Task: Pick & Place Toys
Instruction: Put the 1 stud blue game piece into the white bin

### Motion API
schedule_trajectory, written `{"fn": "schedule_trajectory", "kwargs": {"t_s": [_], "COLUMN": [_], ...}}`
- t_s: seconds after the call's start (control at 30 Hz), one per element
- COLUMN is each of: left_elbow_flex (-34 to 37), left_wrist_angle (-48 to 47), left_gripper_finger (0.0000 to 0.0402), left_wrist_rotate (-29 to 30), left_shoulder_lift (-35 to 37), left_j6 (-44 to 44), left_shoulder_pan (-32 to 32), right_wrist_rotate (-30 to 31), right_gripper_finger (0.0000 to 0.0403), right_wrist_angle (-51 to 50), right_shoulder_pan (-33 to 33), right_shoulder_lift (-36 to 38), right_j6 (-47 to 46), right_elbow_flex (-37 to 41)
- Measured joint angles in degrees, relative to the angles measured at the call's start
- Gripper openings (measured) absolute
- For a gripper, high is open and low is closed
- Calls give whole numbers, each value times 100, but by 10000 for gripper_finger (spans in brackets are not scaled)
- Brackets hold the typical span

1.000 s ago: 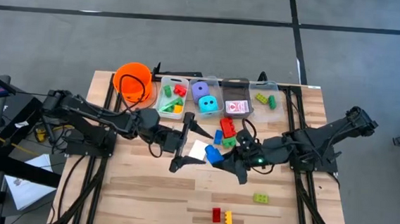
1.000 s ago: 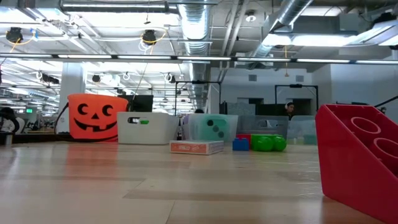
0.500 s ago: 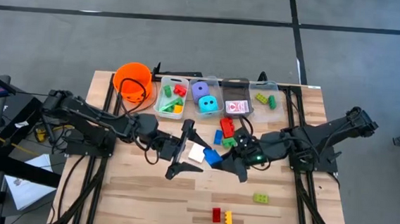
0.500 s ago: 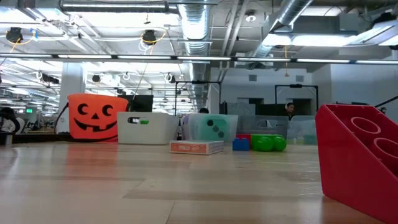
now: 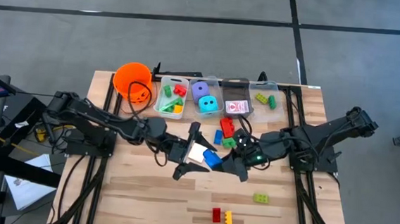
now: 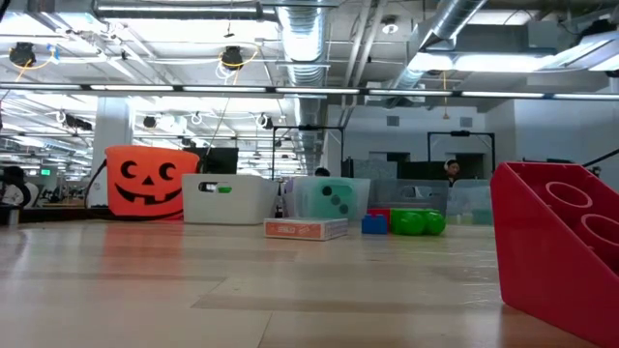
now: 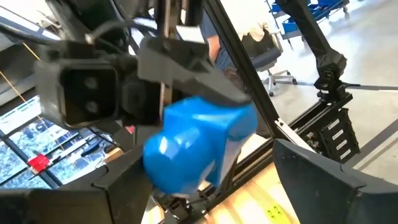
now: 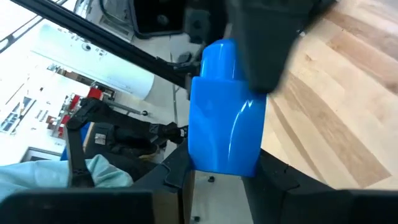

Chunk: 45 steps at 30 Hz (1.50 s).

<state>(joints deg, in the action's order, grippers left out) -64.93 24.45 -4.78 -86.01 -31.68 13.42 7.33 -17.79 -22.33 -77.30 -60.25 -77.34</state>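
Between both claws, half-hidden blue brick (image 5: pixel 211 157)

No readable text, labels, brand names or nos. anywhere. Closest thing to a sign: black jack-o'-lantern face printed on the orange bucket (image 6: pixel 145 182). Red-and-white card box (image 6: pixel 305 228) has a printed front, but too small to make out.
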Motion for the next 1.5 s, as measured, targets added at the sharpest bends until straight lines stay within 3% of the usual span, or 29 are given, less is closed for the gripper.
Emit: {"fn": "schedule_trajectory", "kwargs": {"t_s": [0.53, 0.73, 0.87, 1.17, 1.5], "left_elbow_flex": [9, 9, 9, 17, 9], "left_wrist_angle": [224, -133, -319, -288, -103], "left_gripper_finger": [269, 253, 241, 200, 113], "left_wrist_rotate": [-82, -57, 350, 1096, 1221], "left_shoulder_lift": [154, 163, 171, 454, 666], "left_j6": [45, 59, 137, 1742, 3662], "left_shoulder_pan": [71, 69, 69, 42, 75], "right_wrist_rotate": [1, 19, 156, 620, 625], "right_gripper_finger": [62, 19, 3, 51, 59], "right_wrist_angle": [-167, -210, -239, -290, -218], "right_shoulder_pan": [4, 4, 7, 58, 481], "right_shoulder_lift": [7, 7, 7, 7, 7], "right_j6": [-87, 16, 252, 765, 1244], "right_elbow_flex": [-7, -7, -7, -7, -7]}}
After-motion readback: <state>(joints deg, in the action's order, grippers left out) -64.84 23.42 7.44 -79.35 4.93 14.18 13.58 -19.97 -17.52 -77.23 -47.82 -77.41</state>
